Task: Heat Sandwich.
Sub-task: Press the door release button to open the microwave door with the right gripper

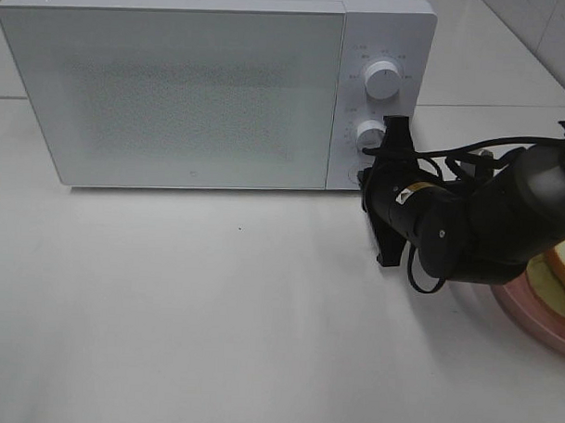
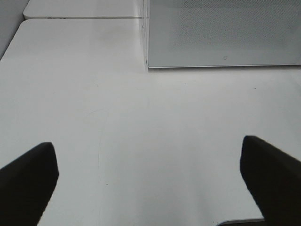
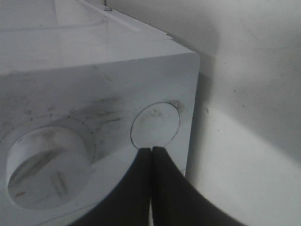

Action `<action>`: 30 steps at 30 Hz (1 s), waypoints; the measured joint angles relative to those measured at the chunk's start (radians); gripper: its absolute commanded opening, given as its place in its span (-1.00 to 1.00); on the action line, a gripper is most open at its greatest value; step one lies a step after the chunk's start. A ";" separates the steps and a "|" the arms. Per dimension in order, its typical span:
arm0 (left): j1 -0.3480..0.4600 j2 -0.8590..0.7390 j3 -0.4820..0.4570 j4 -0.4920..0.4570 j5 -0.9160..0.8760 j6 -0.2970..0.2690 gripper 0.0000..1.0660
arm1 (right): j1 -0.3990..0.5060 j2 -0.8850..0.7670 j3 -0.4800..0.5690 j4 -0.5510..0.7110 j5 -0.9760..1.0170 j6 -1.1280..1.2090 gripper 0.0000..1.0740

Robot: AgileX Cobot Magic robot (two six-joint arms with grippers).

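A white table [image 1: 213, 339] fills the scene, with a white microwave [image 1: 175, 87] set at its back and a pale tiled wall seen behind. The microwave's door is shut. Two knobs are mounted on its panel, an upper knob [image 1: 383, 81] and a lower knob [image 1: 370, 136], and a round button [image 3: 155, 125] is set near the panel's bottom corner.

The right arm [image 1: 468, 223] is stretched from the right side toward that panel. The right gripper [image 3: 151, 150] is pinched together with nothing between its fingers, and its tips are placed at the edge of the button. Whether the button is pressed in cannot be told.

The left gripper [image 2: 146, 143] is spread wide and empty; only its two dark fingers [image 2: 28, 183] are seen in the left wrist view, above bare table, with the microwave's near corner ahead of them.

The sandwich [image 1: 563, 272] is found outside the microwave, at the right edge of the high view. It is laid on a pink plate [image 1: 539, 318] and is partly hidden by the right arm.
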 measured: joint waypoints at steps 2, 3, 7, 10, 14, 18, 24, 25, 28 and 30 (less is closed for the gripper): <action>0.000 0.000 0.000 0.000 0.000 0.000 0.90 | -0.014 0.020 -0.020 -0.008 0.010 0.000 -0.96; 0.000 0.000 0.000 0.000 0.000 0.000 0.90 | -0.014 0.020 -0.020 -0.008 0.010 0.000 -0.96; 0.000 0.000 0.000 0.000 0.000 0.000 0.90 | -0.035 0.047 -0.058 -0.024 0.021 0.000 -0.96; 0.000 0.000 0.000 0.000 0.000 0.000 0.90 | -0.039 0.051 -0.068 -0.024 0.024 0.000 -0.96; 0.000 0.000 0.000 0.000 0.000 0.000 0.90 | -0.040 0.071 -0.092 -0.029 0.048 0.000 -0.96; 0.000 0.000 0.000 0.000 0.000 0.000 0.90 | -0.040 0.097 -0.106 -0.031 0.053 0.000 -0.96; 0.000 0.000 0.000 0.000 0.000 0.000 0.90 | -0.040 0.101 -0.106 -0.019 0.021 0.000 -0.95; 0.000 0.000 0.000 0.000 0.000 0.000 0.90 | -0.039 0.101 -0.105 -0.019 0.009 0.000 -0.95; 0.000 0.000 0.000 0.000 0.000 0.000 0.90 | -0.038 0.102 -0.104 -0.018 -0.014 0.000 -0.95; 0.000 0.000 0.000 0.000 0.000 0.000 0.90 | -0.037 0.102 -0.104 -0.015 -0.021 0.000 -0.95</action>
